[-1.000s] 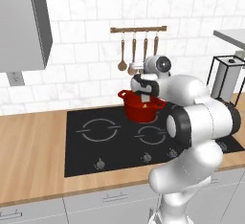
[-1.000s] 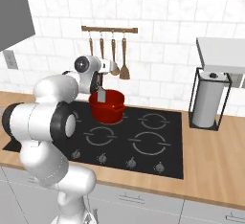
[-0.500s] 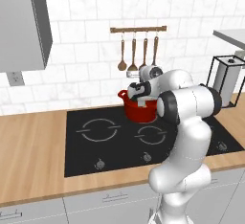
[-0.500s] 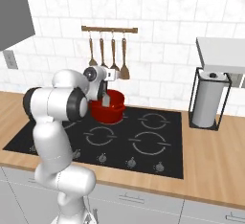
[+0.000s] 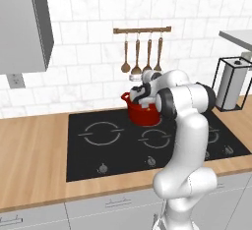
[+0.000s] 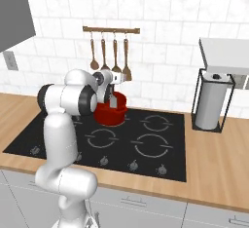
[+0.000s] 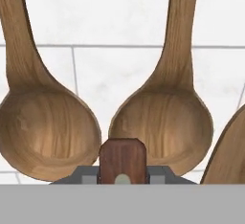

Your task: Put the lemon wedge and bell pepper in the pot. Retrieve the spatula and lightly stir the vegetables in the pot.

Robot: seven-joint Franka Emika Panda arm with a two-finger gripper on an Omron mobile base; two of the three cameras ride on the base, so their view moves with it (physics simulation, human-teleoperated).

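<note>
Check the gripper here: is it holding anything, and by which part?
The gripper holds the spatula by the end of its dark-brown handle, with the grey blade hanging down over the pot.

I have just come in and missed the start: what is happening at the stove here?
The white arm's gripper is shut on the spatula, whose grey blade hangs down at the red pot on the hob's back burner. In the hand view, the dark-brown handle end sits between the fingers, facing the wooden spoons on the wall rail.

wooden spoons on wall rail, paper towel holder
</note>
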